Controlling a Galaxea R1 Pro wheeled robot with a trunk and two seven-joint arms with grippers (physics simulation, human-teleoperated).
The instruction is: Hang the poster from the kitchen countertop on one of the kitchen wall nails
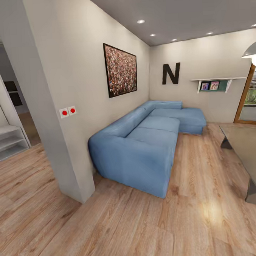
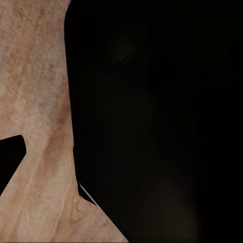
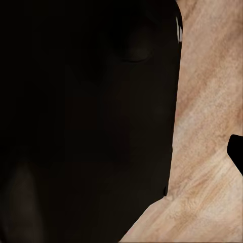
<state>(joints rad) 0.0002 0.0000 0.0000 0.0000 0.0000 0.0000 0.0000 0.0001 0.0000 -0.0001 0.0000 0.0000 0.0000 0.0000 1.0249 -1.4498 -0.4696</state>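
The poster, the kitchen countertop and the wall nails are out of view. The head view looks into a living room. A large black-framed speckled crowd picture (image 1: 120, 69) hangs on the light wall above a sofa; it is not the poster. In each wrist view a dark, featureless bulk (image 2: 162, 121) (image 3: 86, 121) stands close to the camera against the wood floor (image 2: 35, 101) (image 3: 207, 126). A black fingertip shows at the outer edge of each.
A blue L-shaped sofa (image 1: 144, 142) runs along the wall. A wall end (image 1: 47, 110) with two red-dot switches (image 1: 68, 112) juts out at front left, with white shelves (image 1: 5, 141) beyond it. A grey table (image 1: 248, 151) stands at right. Wood floor (image 1: 130, 226) lies ahead.
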